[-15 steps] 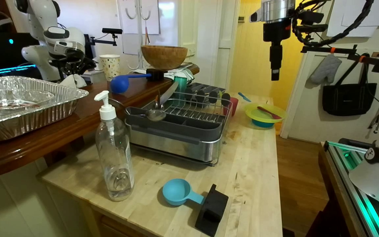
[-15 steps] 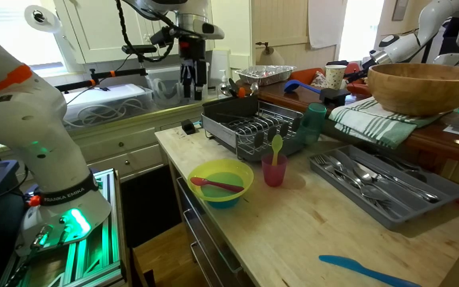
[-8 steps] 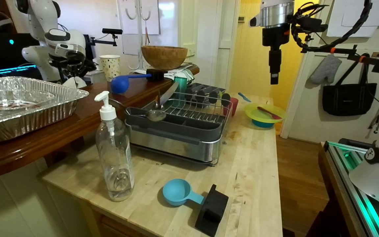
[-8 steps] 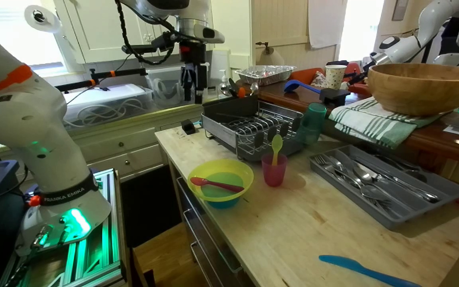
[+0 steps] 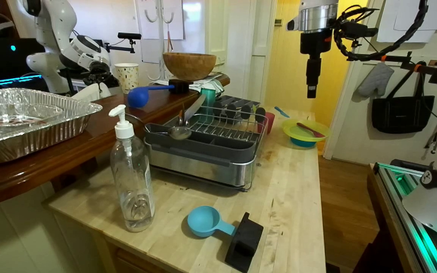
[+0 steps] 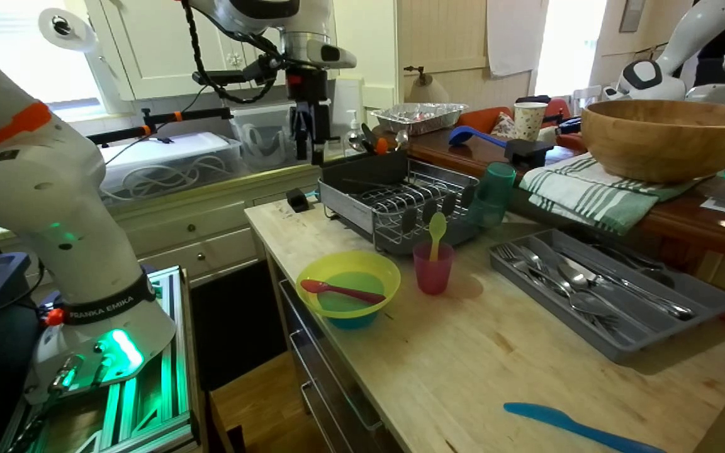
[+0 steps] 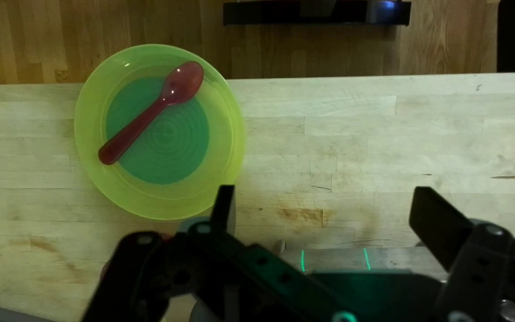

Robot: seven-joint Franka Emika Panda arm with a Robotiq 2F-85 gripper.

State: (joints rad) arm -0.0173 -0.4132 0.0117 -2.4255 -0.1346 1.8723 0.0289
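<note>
Fingers [image 7: 438, 223] hang wide apart, higher than the dish rack [image 5: 199, 168]; below and past one, a yellow bowl [image 7: 224, 134] bears a red spoon [image 7: 150, 115] near a pink cup [image 6: 433, 274].

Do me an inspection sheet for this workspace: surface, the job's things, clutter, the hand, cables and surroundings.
Surface: pale wooden countertop with brown stains.
Job's things: yellow dish set atop a blue bowl; a red spoon lies across the dish.
Clutter: dish rack, upright pump bottle, blue scoop, black block, pink cup holding a green spoon, cutlery tray, blue knife.
Grasping part: the hand is open above the countertop, holding nothing.
Cables: a black cable loops near the hand.
Surroundings: second robot arm, foil tray, wooden bowl on a striped towel, hanging bag and oven mitt.
</note>
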